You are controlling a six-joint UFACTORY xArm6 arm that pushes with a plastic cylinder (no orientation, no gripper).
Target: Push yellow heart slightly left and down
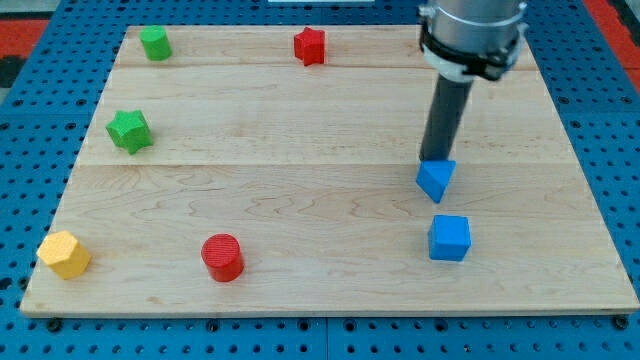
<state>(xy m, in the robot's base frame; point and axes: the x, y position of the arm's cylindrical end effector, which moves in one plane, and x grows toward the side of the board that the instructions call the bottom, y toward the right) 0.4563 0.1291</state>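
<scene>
The yellow block (64, 254) lies near the bottom left corner of the wooden board (300, 150); its shape reads as blunt and many-sided from here. My tip (433, 161) is far from it, on the view's right. The tip stands right at the top edge of a blue wedge-shaped block (436, 180), touching it or nearly so. The rod rises from there to the arm's grey end at the view's top right.
A blue cube (449, 238) lies just below the blue wedge. A red cylinder (222, 257) sits at the bottom, right of the yellow block. A green star (129, 131) is at the left, a green block (154, 43) at the top left, a red star (310, 46) at top centre.
</scene>
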